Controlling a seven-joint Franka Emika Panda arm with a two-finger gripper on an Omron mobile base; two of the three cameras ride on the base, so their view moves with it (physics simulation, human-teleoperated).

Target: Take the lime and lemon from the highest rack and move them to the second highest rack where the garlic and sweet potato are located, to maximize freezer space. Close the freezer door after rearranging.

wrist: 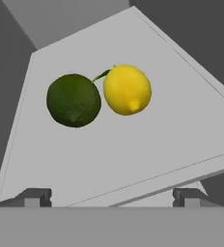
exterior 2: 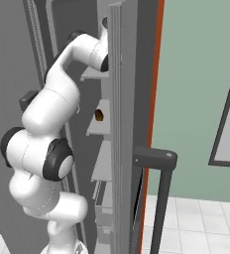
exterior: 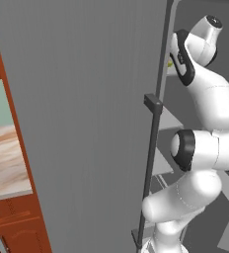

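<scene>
pale green wall (exterior 2: 196,74), white tiled floor (exterior 2: 196,223), reddish-brown wooden cabinets (exterior: 22,227)

The arm (exterior: 205,148) rises in a tight zigzag, elbow folded back, its upper links reaching up and forward. In the hand view the gripper (wrist: 112,197) has its 2 dark fingertips (wrist: 35,197) spread wide apart, with nothing between them.

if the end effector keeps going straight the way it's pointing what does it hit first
Probably the fruit on the highest rack: the open end effector points at the lime and lemon, lying side by side. Which comes first is unclear; depth is hard to judge.
</scene>
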